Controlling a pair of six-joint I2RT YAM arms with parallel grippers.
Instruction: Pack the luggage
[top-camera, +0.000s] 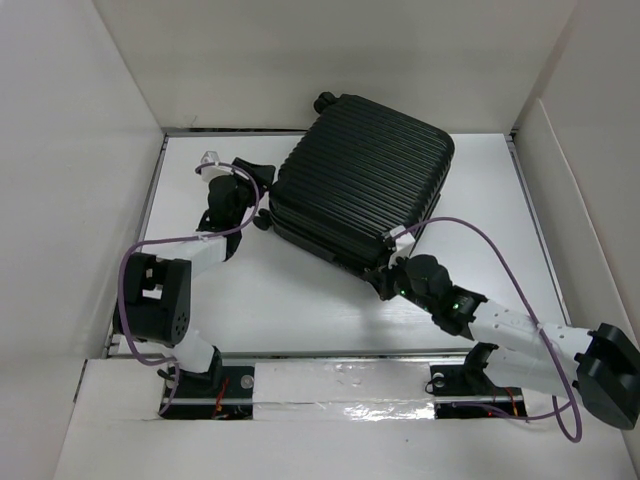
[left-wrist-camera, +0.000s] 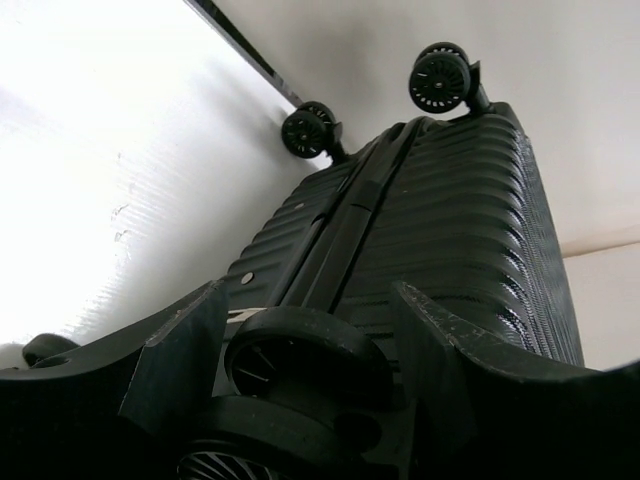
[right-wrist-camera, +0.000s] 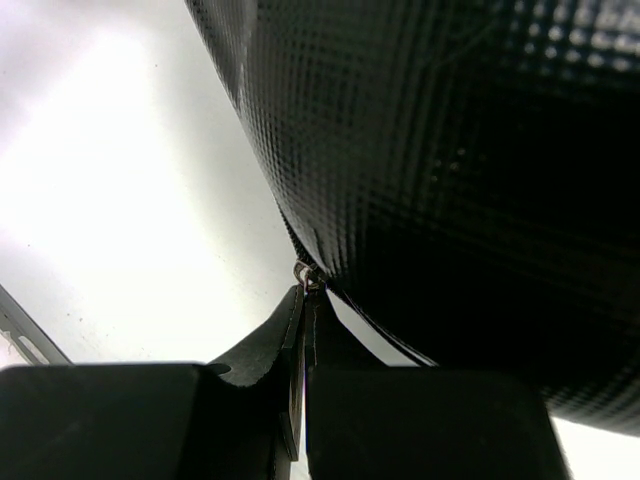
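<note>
1. You are in a robotics lab, at a closed-off test cell.
2. Your white table (top-camera: 300, 300) is boxed in by plain white board walls (top-camera: 80, 150) on the left, right and far sides.
3. The left arm (top-camera: 160, 290) and right arm (top-camera: 520, 335) are bolted at the table's near edge, with a purple cable (top-camera: 122, 290) looping loose beside the left one.
4. The luggage (top-camera: 360, 185) lies on the table like a test prop.

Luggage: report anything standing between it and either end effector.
Nothing visible does. The open left end effector straddles a caster wheel of the luggage, with no other object in the gap. The right end effector pinches what looks like the zipper pull at the seam.
</note>
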